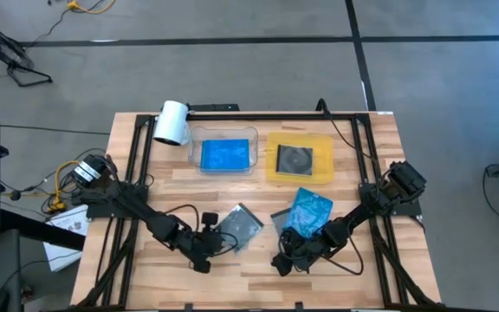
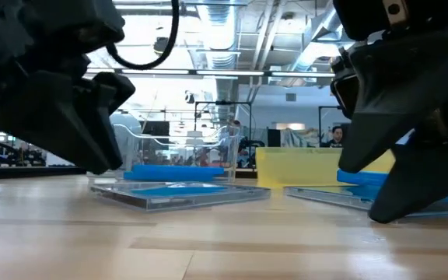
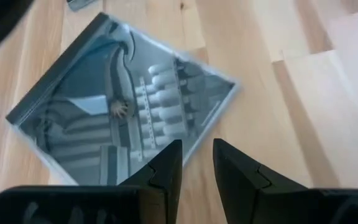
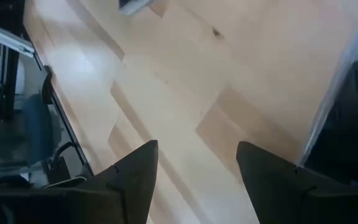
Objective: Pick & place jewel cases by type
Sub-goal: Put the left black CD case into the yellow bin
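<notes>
On the wood table [image 1: 232, 269], left gripper [image 1: 219, 237] sits low at the edge of a grey-clear jewel case [image 1: 241, 227], jaws narrowly parted with nothing between them. Right gripper [image 1: 286, 256] half open, empty, near a blue jewel case [image 1: 308, 211] on the table. 1 blue case lies in the clear tray [image 1: 223, 136], 1 grey in the yellow tray [image 1: 301, 178]. Cases look thin, stiff, light, slick, likely brittle; best pinched across an edge or corner.
</notes>
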Robot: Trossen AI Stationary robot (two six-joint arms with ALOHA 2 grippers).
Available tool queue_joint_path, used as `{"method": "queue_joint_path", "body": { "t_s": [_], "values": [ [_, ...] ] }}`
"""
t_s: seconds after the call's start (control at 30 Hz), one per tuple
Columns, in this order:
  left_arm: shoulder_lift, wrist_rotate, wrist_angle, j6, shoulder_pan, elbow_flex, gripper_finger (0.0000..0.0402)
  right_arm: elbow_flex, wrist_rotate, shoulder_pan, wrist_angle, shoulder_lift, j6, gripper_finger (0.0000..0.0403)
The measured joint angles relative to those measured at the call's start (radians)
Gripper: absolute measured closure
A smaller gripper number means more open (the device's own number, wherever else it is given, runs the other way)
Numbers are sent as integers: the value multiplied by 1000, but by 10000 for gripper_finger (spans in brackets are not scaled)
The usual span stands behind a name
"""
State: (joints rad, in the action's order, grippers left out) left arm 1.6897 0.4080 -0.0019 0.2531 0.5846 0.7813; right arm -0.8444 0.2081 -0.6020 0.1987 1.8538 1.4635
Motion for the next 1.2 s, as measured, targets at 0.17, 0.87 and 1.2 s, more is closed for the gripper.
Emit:
{"method": "queue_joint_path", "body": {
  "t_s": [0.17,0.87,1.2],
  "values": [
    [-2,16,-10,24,0,3,317,2,10,26,81,-3,-133,186],
    [-24,71,-155,158,-7,8,317,-1,0,135,83,-136,-519,186],
    [-95,70,-126,214,62,12,317,3,-165,332,15,-76,-581,186]
  ]
}}
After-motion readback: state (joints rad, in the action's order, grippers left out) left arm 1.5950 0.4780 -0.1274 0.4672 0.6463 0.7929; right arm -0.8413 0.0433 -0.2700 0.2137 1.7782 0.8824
